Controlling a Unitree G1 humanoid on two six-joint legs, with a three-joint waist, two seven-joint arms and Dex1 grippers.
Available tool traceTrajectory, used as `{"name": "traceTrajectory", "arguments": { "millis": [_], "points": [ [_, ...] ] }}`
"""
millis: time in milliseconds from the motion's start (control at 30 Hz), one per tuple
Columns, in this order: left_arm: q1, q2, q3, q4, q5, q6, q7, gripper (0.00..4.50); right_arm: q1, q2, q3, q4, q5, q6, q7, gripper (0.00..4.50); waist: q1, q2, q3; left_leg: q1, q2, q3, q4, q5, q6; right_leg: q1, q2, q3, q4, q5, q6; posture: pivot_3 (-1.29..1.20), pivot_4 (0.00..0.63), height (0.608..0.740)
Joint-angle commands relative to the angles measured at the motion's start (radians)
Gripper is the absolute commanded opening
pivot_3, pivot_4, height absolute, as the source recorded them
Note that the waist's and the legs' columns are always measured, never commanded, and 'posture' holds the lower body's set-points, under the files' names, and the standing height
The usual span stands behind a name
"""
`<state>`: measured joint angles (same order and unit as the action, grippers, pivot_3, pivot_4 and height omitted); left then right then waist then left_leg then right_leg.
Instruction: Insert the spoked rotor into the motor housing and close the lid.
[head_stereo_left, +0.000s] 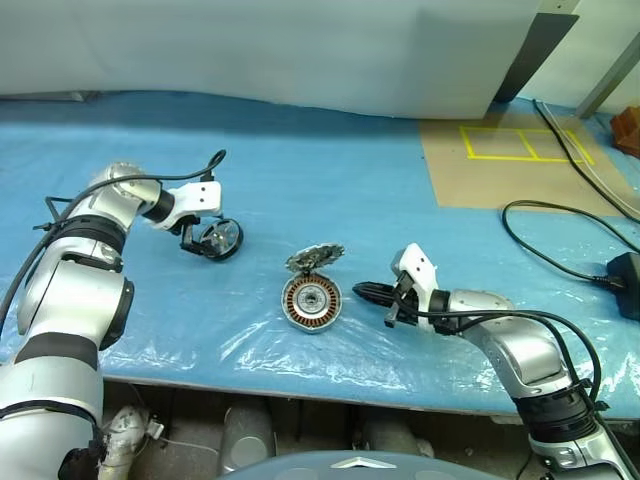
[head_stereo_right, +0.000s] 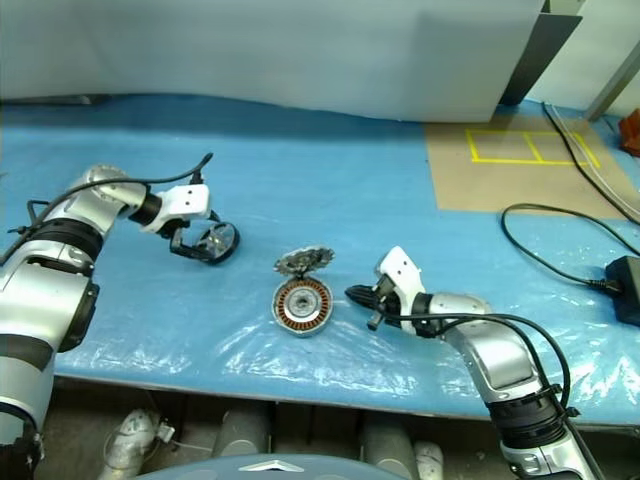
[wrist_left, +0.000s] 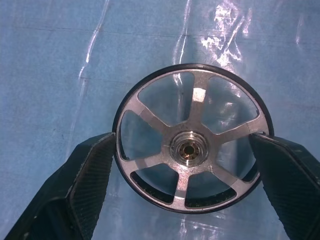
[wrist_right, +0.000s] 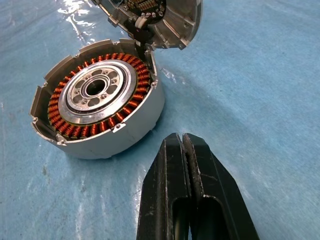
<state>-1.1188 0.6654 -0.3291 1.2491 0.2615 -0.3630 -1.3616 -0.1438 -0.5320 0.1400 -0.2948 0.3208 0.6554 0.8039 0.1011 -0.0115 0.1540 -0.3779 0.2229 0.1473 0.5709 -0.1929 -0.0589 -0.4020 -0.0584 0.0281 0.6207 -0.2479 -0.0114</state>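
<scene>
- Right tool (head_stereo_left: 362, 291) is the nearest thing, low over the desk (head_stereo_left: 330, 190), with its two black fingers (wrist_right: 175, 165) pressed together and nothing between them.
- It points toward the motor housing (head_stereo_left: 311, 303), which lies just beside its tips on the blue plastic sheet (head_stereo_left: 120, 140), apart from them.
- Inside the housing a ring of copper windings (wrist_right: 60, 117) goes around a silver hub.
- At the far edge of the housing the lid (head_stereo_left: 315, 257) stands tilted up, touching the rim, its toothed side showing.
- Left tool (head_stereo_left: 210, 240) is well apart, on the left of the housing, spread wide.
- Its fingers (wrist_left: 90, 165) hold the spoked rotor (wrist_left: 192, 145) by the two opposite sides of the dark rim.
- Black cables (head_stereo_left: 560, 235) lie at the right side.
</scene>
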Motion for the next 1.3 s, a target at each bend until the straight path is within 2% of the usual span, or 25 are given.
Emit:
{"name": "traceTrajectory", "arguments": {
  "millis": [33,167,267,367,467,700,900,1167,1300],
  "points": [
    [0.026,0.011,0.016,-0.009,-0.001,-0.018,-0.022,4.1,0.001,-0.011,-0.008,-0.043,0.013,-0.002,-0.003,0.0,-0.001,0.0,0.0,0.0,0.0,0.0,0.0,0.0,0.0,0.0,0.0,0.0,0.0,0.0,0.0,0.0,0.15,0.74],
    [0.044,0.007,0.033,-0.016,-0.005,-0.017,0.004,2.88,0.006,-0.015,-0.002,-0.051,0.014,0.001,-0.006,0.0,-0.001,-0.001,0.0,0.0,0.0,0.0,0.0,0.0,0.0,0.0,0.0,0.0,0.0,0.0,0.0,0.0,0.15,0.74],
    [0.056,0.013,0.04,-0.024,-0.012,-0.024,-0.022,2.88,0.006,-0.015,0.007,-0.048,0.008,-0.003,-0.006,0.0,0.0,-0.001,0.0,0.001,0.0,0.0,0.0,0.0,0.0,0.001,0.0,0.0,0.001,0.0,0.0,0.0,0.15,0.74],
    [0.073,0.024,0.054,-0.04,-0.027,-0.038,-0.054,2.34,0.002,-0.014,0.011,-0.044,0.008,-0.004,-0.006,0.0,0.0,0.0,0.0,0.001,0.0,0.0,0.0,0.0,0.0,0.001,0.0,0.0,0.0,0.0,0.0,0.0,0.15,0.74],
    [0.085,0.033,0.075,-0.061,-0.039,-0.052,-0.041,1.46,0.002,-0.01,0.016,-0.042,0.006,-0.006,-0.007,0.0,0.0,0.0,0.0,0.002,0.0,0.0,0.0,0.0,0.0,0.002,0.0,0.0,0.001,0.0,0.0,0.0,0.15,0.74],
    [0.153,0.075,0.149,-0.211,-0.135,-0.059,-0.107,1.46,0.006,0.001,0.029,-0.046,0.011,-0.005,-0.013,0.0,-0.001,0.0,0.0,0.002,0.0,0.0,-0.001,0.0,0.0,0.001,0.0,0.0,0.0,0.0,0.0,0.0,0.15,0.74],
    [0.257,0.132,0.217,-0.435,-0.231,0.03,-0.112,1.46,0.001,0.009,0.035,-0.034,0.011,-0.01,-0.014,0.0,-0.002,-0.001,0.001,0.001,0.0,0.0,-0.001,0.0,0.0,0.0,0.0,0.0,0.0,0.0,0.0,0.0,0.15,0.74],
    [0.522,0.245,0.287,-0.896,-0.362,0.201,-0.122,1.46,-0.012,0.021,0.04,-0.01,0.011,-0.014,-0.008,0.0,-0.006,0.0,0.001,0.0,0.001,0.001,-0.003,0.0,0.0,-0.002,0.0,0.0,-0.002,0.0,0.0,0.0,0.15,0.74],
    [0.648,0.264,0.269,-1.181,-0.448,0.336,-0.135,1.46,-0.03,0.013,-0.023,-0.027,0.072,0.01,0.012,0.0,-0.002,0.002,0.002,0.0,0.0,0.001,-0.004,0.0,0.0,-0.002,-0.001,0.0,-0.003,0.0,0.0,0.0,0.15,0.74]
  ]
}}
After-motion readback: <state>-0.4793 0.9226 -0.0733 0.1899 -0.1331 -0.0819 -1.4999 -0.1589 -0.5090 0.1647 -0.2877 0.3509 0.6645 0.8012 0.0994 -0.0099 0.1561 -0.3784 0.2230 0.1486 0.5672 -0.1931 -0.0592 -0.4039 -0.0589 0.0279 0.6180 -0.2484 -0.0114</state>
